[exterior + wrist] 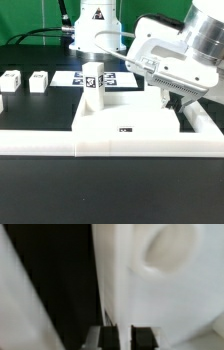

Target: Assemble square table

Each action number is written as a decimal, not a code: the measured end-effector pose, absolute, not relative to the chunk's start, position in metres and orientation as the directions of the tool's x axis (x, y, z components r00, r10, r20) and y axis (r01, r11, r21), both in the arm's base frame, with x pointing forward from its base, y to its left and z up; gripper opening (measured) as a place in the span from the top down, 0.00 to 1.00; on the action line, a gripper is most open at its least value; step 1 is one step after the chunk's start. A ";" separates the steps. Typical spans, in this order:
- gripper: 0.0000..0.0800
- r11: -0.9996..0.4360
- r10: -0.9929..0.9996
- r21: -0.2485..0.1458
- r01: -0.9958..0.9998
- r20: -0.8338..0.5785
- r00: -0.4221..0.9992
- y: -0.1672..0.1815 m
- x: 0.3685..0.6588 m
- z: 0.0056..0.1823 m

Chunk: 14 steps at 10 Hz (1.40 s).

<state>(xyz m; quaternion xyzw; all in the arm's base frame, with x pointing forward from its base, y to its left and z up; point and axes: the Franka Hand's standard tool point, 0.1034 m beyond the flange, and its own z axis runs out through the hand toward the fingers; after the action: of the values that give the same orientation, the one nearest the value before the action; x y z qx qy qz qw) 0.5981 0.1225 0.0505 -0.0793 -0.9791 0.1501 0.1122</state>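
The square table's white slab (125,122) lies flat on the black table, a tag on its near edge. One white leg post (93,86) stands upright at its far left corner. Two more tagged leg posts (11,80) (38,80) lie on the exterior view's left. My gripper (183,104) reaches down at the slab's right rear edge. In the wrist view the slab (170,297) fills the right part of the picture with a round recess (165,252). My gripper (125,336) has its dark fingers (146,337) close together on a thin white strip of the slab's edge.
The long low white border rail (60,143) runs along the front and turns back at the exterior view's right (207,122). The marker board (70,77) lies behind the slab. The robot's base (95,30) stands at the back.
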 end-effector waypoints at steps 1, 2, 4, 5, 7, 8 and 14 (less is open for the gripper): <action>0.94 0.943 0.194 -0.306 0.131 0.186 -0.963 0.126 0.603 0.053; 0.94 0.939 0.207 -0.313 0.142 0.187 -0.960 0.127 0.601 0.052; 0.98 0.935 0.223 -0.320 0.155 0.187 -0.957 0.128 0.599 0.051; 0.98 0.934 0.225 -0.320 0.157 0.188 -0.956 0.127 0.599 0.051; 0.89 0.934 0.227 -0.320 0.159 0.189 -0.955 0.126 0.599 0.051; 0.69 0.933 0.229 -0.321 0.160 0.188 -0.955 0.124 0.600 0.052; 0.20 0.922 0.254 -0.341 0.185 0.169 -0.952 0.126 0.626 0.076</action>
<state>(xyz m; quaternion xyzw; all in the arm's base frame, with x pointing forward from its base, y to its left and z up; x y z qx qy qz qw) 0.6265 0.1259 0.0760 -0.1128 -0.9745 0.1627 0.1055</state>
